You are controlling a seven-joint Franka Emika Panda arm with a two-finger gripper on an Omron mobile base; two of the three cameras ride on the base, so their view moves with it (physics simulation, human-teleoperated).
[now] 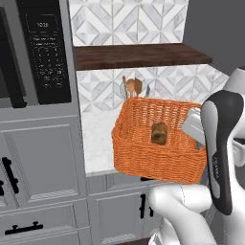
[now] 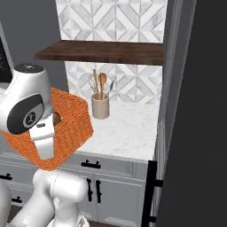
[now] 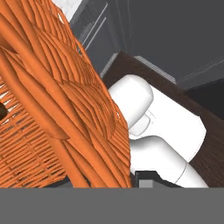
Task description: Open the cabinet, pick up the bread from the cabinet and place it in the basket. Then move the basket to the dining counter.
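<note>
Basket [image 1: 143, 153] tilted, overhanging the counter [image 2: 128, 128] edge
Bread [image 1: 159, 133] sits inside; the pincer is at its right rim, grip state cannot be told

The robot arm [image 1: 217, 158] has smooth glossy white rounded shells with dark grey bands at its joints. One dark band carries small pale lettering. A dark round joint cap [image 2: 27, 116] has a small mark.

2 base views flank the basket [image 1: 143, 158], hand view pressed against it
</note>
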